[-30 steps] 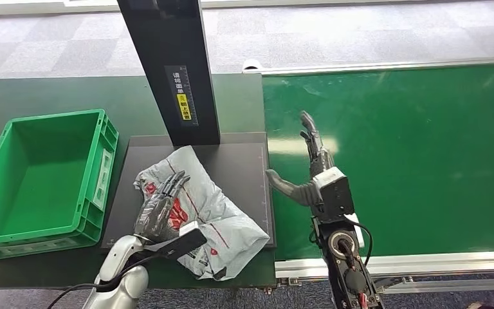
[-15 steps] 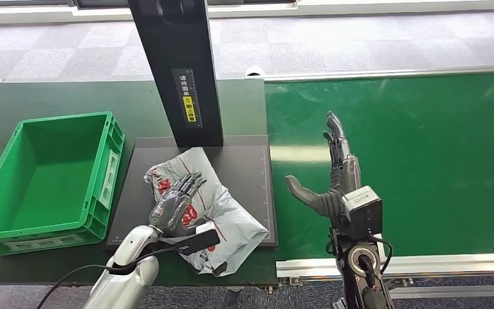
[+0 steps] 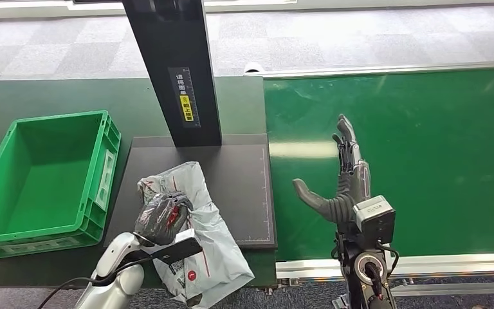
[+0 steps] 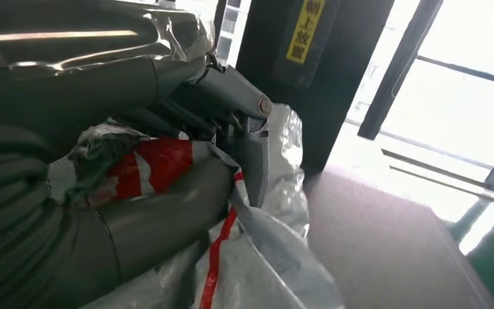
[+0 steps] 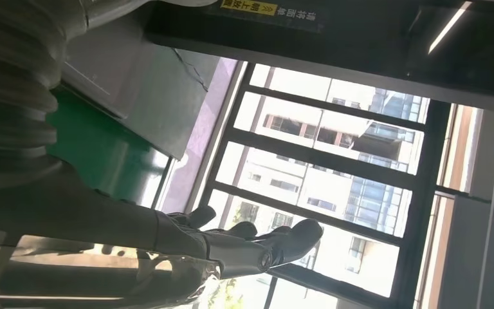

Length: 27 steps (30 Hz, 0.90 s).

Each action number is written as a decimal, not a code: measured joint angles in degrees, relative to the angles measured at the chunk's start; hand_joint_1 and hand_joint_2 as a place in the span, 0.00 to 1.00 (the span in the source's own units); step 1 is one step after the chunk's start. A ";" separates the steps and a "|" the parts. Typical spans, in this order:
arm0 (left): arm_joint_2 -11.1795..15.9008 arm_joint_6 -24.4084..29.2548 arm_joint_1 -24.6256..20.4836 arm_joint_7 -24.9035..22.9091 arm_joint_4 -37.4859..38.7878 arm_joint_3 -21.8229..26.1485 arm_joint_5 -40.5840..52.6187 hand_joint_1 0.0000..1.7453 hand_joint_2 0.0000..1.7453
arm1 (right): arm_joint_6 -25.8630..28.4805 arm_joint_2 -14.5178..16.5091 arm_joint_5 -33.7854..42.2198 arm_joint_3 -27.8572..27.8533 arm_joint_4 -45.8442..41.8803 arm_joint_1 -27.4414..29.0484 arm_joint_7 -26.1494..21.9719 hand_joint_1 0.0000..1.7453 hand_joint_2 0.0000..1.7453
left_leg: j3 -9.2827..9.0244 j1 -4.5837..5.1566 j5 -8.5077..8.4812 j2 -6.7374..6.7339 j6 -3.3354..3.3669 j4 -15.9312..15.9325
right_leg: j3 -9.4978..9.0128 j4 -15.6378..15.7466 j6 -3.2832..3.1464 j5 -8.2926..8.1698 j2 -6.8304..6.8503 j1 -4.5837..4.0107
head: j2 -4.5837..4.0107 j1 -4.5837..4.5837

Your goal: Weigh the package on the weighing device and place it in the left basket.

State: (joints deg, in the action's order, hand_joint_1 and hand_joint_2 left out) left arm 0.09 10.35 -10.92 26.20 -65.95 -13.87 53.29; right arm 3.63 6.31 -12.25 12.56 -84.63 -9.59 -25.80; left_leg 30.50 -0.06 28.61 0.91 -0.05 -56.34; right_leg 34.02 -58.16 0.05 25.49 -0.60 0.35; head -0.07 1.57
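We see the crumpled grey plastic mailer package with red printing (image 3: 196, 232) low in the head frame, left of centre, lying partly on the flat black square weighing platform (image 3: 238, 187) and hanging over its near edge toward the bottom of the frame. The left hand (image 3: 161, 215) sits on top of it with fingers curled in and bunching the film; in the left wrist view the thumb and fingers (image 4: 231, 96) pinch a fold of grey-and-red plastic, so we call it gripped. We judge the weighing step to be as good as done, since the package is on the platform under the tall black scanner column with the yellow label (image 3: 173, 71), and the grasp for the transfer is made. Left to do: lift the package, carry it toward the left of the frame and drop it into the green plastic crate basket (image 3: 106, 167), which sits just beside the platform and has nothing visible in it. The right hand (image 3: 344, 183) is over the green conveyor belt (image 3: 437, 148) at centre right, fingers spread wide, thumb out, holding nothing, well apart from the package.
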 joint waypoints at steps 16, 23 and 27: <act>2.45 19.91 -0.54 5.90 -29.25 3.24 -7.09 1.00 1.00 | 1.30 -0.31 0.01 -2.33 -2.05 3.11 -1.03 0.00 1.00 | 0.25 0.00 0.01 0.01 0.00 -0.01 | 0.25 0.01 0.00 0.00 0.01 0.00 | 0.00 0.00; 4.80 17.61 -12.68 -3.46 -20.07 10.79 -8.08 1.00 1.00 | 2.45 -0.30 0.19 -2.52 -2.99 3.59 -1.31 0.00 1.00 | 0.22 -0.02 -0.12 0.00 -0.06 -0.01 | 0.25 -0.01 -0.11 -0.11 -0.02 -0.02 | 0.00 0.01; 7.09 18.06 -20.93 -5.12 -4.92 14.83 -6.25 1.00 1.00 | 2.78 -0.29 1.06 -2.34 -3.06 3.55 -1.31 0.00 1.00 | 0.21 -0.04 -0.18 -0.05 -0.09 -0.01 | 0.26 -0.04 -0.16 -0.15 -0.08 -0.05 | 0.00 -0.02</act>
State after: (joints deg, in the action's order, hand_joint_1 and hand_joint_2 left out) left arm 7.18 28.41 -31.85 21.08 -70.87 0.96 47.04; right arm 6.41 6.02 -11.18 10.21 -87.69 -6.04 -27.10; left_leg 30.71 -0.10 28.43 0.87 -0.14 -56.34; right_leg 34.28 -58.20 -0.11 25.34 -0.68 0.30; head -0.07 1.55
